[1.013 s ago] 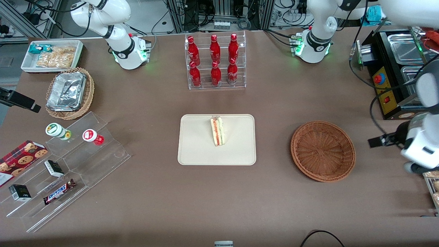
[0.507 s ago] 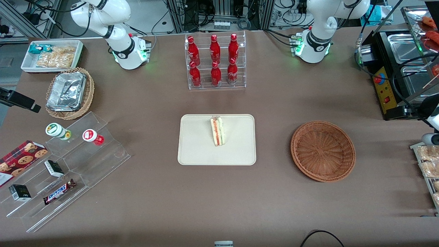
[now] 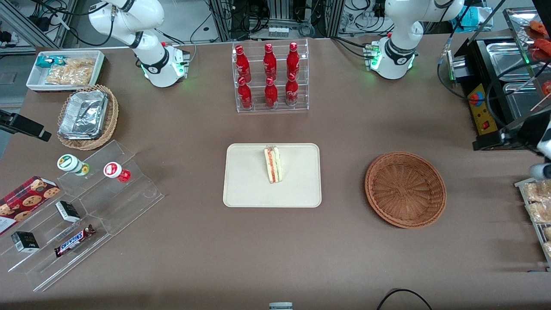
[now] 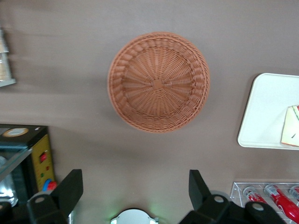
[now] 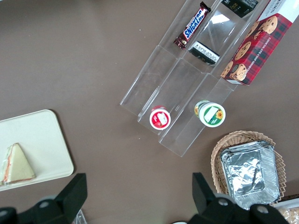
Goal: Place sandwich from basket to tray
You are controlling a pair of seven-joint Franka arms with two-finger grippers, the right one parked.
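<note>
Brown table | sandwich (image 3: pixel 273 164) resting on tray (image 3: pixel 245 181) | basket (image 4: pixel 159 82) empty | gripper (image 4: pixel 133 189) high above basket, jaws spread, empty (retreat steadily, clear of basket).

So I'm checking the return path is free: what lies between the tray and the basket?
Nothing: only bare table shows between the tray and the basket, in both front and left wrist views. The open gripper hangs high above the basket.
</note>
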